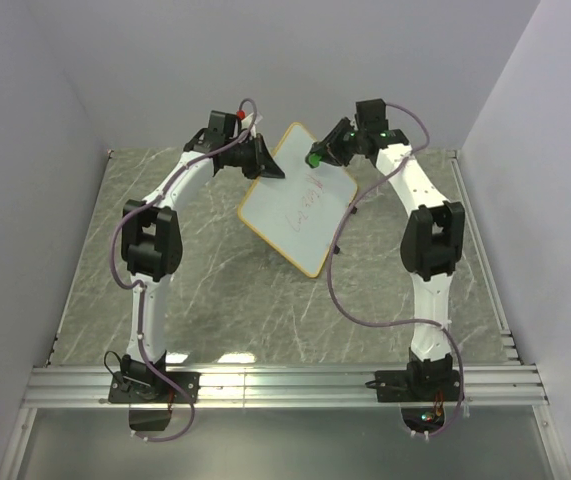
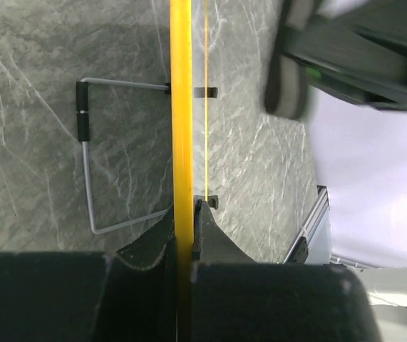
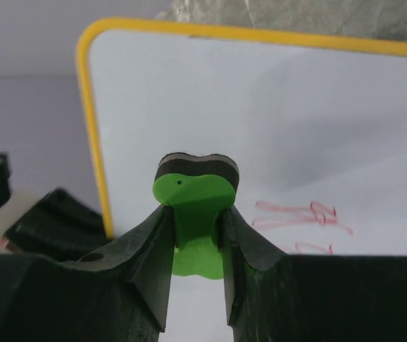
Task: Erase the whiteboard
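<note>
Left wrist: left fingers (image 2: 152, 246) tight on whiteboard (image 2: 182, 107), right fingers (image 3: 150, 260) on green eraser (image 3: 196, 214).

white whiteboard (image 1: 290, 195), yellow rim (image 2: 181, 107), red scribbles (image 3: 303, 214), green-and-black eraser (image 3: 194, 206), grey veined table (image 1: 225, 290)

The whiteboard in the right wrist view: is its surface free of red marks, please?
No, red scribbles show on the whiteboard, beside the green eraser.
</note>
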{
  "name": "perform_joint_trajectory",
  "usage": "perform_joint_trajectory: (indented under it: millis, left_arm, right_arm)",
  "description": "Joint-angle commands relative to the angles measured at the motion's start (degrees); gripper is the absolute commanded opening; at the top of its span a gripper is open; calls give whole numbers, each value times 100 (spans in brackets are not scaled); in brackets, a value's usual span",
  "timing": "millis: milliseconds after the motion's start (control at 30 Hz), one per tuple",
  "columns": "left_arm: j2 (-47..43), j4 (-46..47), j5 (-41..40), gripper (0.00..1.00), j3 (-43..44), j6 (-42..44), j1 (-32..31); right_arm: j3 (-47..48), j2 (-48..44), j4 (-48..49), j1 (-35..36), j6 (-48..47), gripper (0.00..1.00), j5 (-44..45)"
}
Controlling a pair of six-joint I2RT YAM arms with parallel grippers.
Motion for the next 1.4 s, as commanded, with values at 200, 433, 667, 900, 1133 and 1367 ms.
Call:
perform_joint_trajectory:
  millis: [200, 433, 667, 900, 1133, 1367]
  left_arm:
    - [-207, -1046, -812, 0, -112, 930, -232]
    - [-208, -1108, -873, 0, -96, 965, -259]
    - [-76, -1143, -917, 0, 10, 956, -250]
    - [-5, -1161, -952, 0, 72, 938, -250]
    - [-111, -1161, -926, 0, -42, 947, -259]
    - [-181, -1266, -961, 0, -78, 991, -294]
  right_arm:
    - [350, 739, -265, 329, 438, 0, -38]
    - [-788, 276, -469, 689, -44, 0, 138]
    - [-2514, -710, 137, 1374, -45, 0, -2]
    - [-3121, -1088, 182, 1946, 7, 0, -3]
    - [-2455, -693, -152, 1648, -107, 0, 331]
    - [-848, 220, -1099, 760, 16, 0, 814]
